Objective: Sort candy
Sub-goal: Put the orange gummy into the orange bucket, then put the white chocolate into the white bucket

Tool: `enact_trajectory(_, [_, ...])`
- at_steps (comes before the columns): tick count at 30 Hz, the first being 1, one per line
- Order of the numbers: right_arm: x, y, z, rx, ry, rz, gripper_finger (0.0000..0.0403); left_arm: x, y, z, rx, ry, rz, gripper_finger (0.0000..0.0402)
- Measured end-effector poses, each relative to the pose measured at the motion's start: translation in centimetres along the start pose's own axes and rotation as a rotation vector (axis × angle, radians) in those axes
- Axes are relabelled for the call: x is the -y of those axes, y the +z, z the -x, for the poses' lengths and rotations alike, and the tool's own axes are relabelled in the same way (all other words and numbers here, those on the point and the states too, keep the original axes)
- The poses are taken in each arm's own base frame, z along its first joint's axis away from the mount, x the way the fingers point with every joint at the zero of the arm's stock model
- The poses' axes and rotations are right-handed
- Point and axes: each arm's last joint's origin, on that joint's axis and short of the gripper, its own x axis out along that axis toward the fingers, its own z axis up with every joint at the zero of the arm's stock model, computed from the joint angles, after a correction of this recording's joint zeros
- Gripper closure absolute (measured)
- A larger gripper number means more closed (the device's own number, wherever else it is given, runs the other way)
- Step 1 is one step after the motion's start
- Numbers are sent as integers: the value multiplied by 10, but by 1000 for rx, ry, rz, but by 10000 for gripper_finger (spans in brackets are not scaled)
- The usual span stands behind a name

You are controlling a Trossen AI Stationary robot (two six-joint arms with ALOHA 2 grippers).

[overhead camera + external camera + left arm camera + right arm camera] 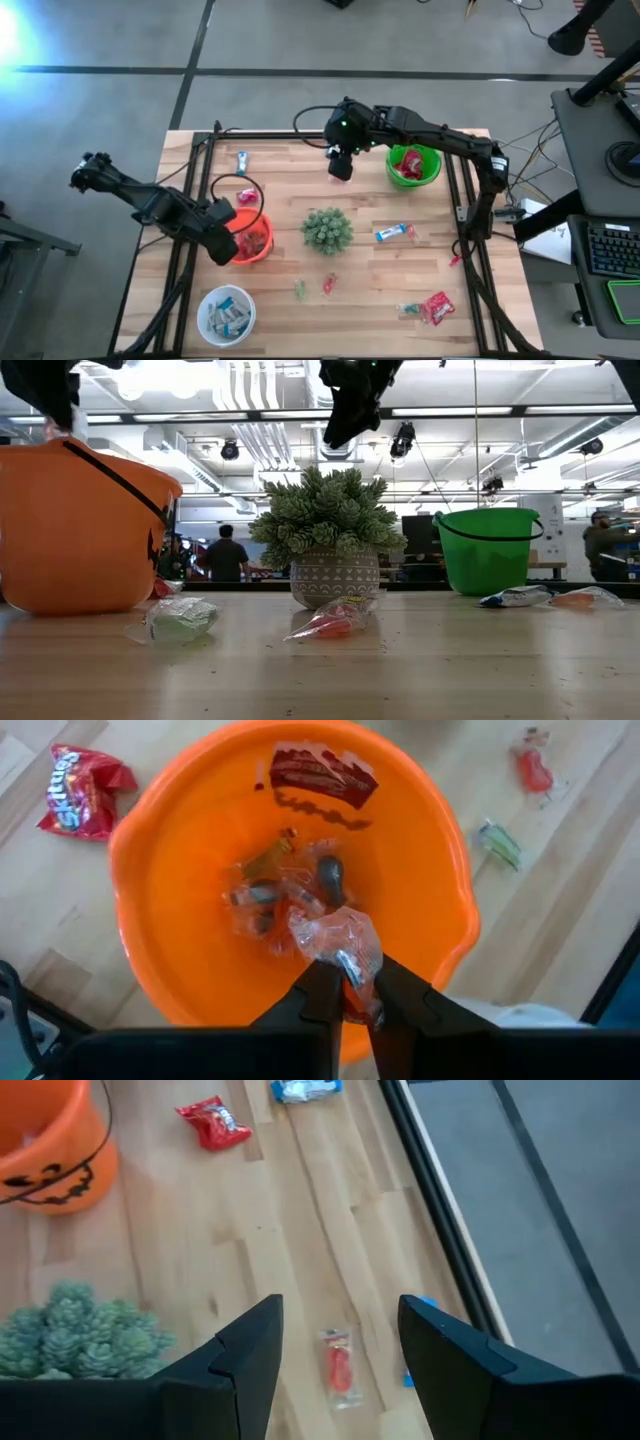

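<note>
- The left pincer (358,988) hangs over the orange bowl (170,870), its fingers pressed almost together on a clear-wrapped candy (335,940). The wrapper is crinkled and sticks up between the tips, so on release it could cling to a finger and ride back out instead of dropping in.
- The pincer sits toward one side of the bowl, not over its middle. A piece let go from there might strike the wall and bounce onto the tabletop (380,275).
- The right pincer (340,1342) hovers with fingers spread and nothing between them, above a red wrapped sweet (340,1368) lying near the tabletop's far edge. A careless descent could nudge that sweet, or the blue piece (420,1305) partly hidden behind one finger, toward the black rail.
- The spiky plant (327,229) stands mid-table; a low sweep by either arm could knock it.
- The left wrist view shows best what already lies in the orange bowl: several small clear-wrapped pieces and a dark brown packet on the wall. The high view shows just some reddish wrapped pieces there.
- Only the high view shows the whole spread: the green bowl (413,165) with red packets, the white bowl (226,313) with blue-and-white bars, and loose sweets scattered on the wood.
- The low view shows two small pieces, greenish (178,618) and reddish (335,622), lying flat; their contents are probably too blurred to name.
</note>
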Motion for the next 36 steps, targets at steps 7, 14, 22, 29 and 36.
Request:
enact_trajectory(7, [12,-2,0,-4,-14,35,213,-3,6,-2,9,22,50,331])
enact_trajectory(14, [26,-6,0,-4,67,50,213,-6,12,-4,43,50,89,284])
enact_trajectory(22, [52,-24,5,-125,71,148,213,-14,25,-3,138,112,171,276])
enact_trajectory(29, [89,-28,27,-128,11,128,213,-18,49,27,289,122,142,279])
enact_trajectory(36, [118,-23,65,-50,-56,36,213,-26,65,66,443,207,54,278])
